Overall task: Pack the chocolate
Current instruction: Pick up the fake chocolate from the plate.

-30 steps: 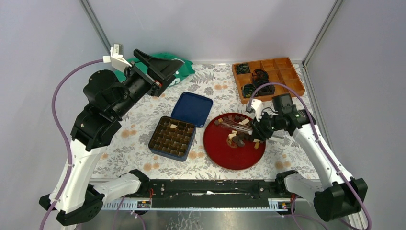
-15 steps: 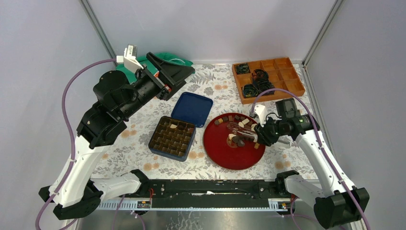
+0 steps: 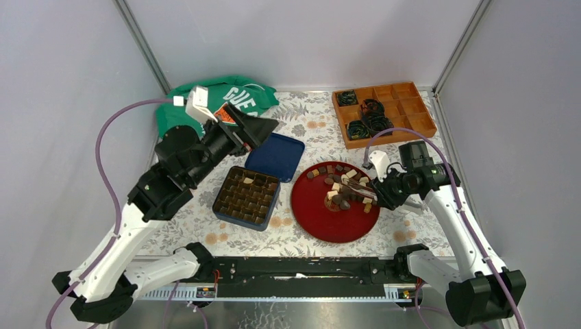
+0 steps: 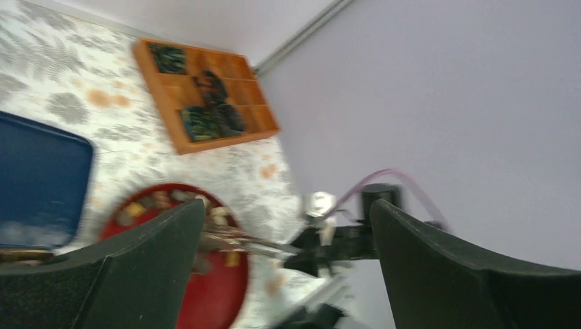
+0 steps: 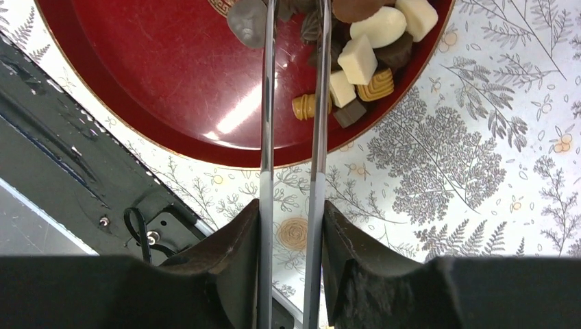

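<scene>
Most of the chocolate (image 3: 344,189) lies heaped on the far half of the red plate (image 3: 329,226), dark, brown and cream pieces jumbled together. Only a piece or two, one of them cream (image 3: 248,181), sit in the cells at the back of the blue box (image 3: 238,220) just left of the plate. By my reckoning the packing has barely begun: nearly every cell is empty and the pile looks hardly touched. The right gripper (image 5: 290,214) is clamped on a pair of thin metal tongs (image 5: 267,123), whose blades run out over the plate's edge into the heap. Their tips pass out of the wrist view, so I can't tell whether a piece is caught between them. The left gripper (image 3: 266,126) hangs with its jaws wide apart and nothing in them, above the back edge of the blue lid (image 3: 279,159) that lies behind the box. Compared with a second ago, the left arm has swung from the back-left corner in towards the middle, uncovering the green shirt (image 3: 229,96) it had been hiding. The right arm has drawn back a little to its own side, so the tongs now reach the pile from the right. At the back right stands the orange tray (image 3: 411,110) of coiled cables, as before.
</scene>
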Robot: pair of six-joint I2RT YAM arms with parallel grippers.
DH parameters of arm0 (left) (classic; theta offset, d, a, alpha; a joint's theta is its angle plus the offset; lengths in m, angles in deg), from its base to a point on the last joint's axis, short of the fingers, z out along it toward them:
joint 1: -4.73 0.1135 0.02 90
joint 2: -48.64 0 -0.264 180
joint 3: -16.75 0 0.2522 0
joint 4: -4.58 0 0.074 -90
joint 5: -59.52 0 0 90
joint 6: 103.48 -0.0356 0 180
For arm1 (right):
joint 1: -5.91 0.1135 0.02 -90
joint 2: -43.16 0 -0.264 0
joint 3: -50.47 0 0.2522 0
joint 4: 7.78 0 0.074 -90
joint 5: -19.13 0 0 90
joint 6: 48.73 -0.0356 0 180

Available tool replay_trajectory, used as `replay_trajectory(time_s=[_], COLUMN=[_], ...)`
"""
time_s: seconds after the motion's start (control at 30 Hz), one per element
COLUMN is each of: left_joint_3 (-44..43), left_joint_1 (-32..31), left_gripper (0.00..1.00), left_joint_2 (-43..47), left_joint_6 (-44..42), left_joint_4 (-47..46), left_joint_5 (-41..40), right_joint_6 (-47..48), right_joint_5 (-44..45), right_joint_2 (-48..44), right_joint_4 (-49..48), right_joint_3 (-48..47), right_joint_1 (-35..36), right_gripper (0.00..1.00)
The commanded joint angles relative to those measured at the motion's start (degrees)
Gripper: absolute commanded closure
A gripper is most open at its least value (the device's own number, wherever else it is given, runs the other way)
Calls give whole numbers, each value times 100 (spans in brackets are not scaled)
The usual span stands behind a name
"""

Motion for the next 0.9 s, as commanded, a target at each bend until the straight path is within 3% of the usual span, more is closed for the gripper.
replay_trajectory(time_s=[0.0, 0.03, 0.17, 0.33, 0.63, 0.87], left_joint_3=[1138, 1520, 2131, 2776, 3709, 3846], left_joint_1=[-27, -22, -27, -21, -14, -18], left_gripper=[1, 1, 1, 1, 1, 1], left_joint_2=[557, 652, 705, 648, 1156, 1386], left_joint_6=[-2620, -3151, -4177, -5085, -5694, -5708], left_joint_4=[-1403, -1569, -1516, -1561, -1759, -1811], left_joint_5=[-174, 94, -217, -318, -1081, -1037], right_joint_6=[11, 11, 22, 18, 37, 30], right_joint_5=[225, 250, 383, 281, -60, -119], right_joint_2=[-32, -30, -36, 32, 109, 331], right_joint_4=[122, 145, 225, 267, 374, 356], right_joint_3=[-238, -230, -254, -300, -306, -251], right_joint_1=[-92, -101, -136, -147, -149, -150], right_gripper=[60, 60, 60, 59, 59, 59])
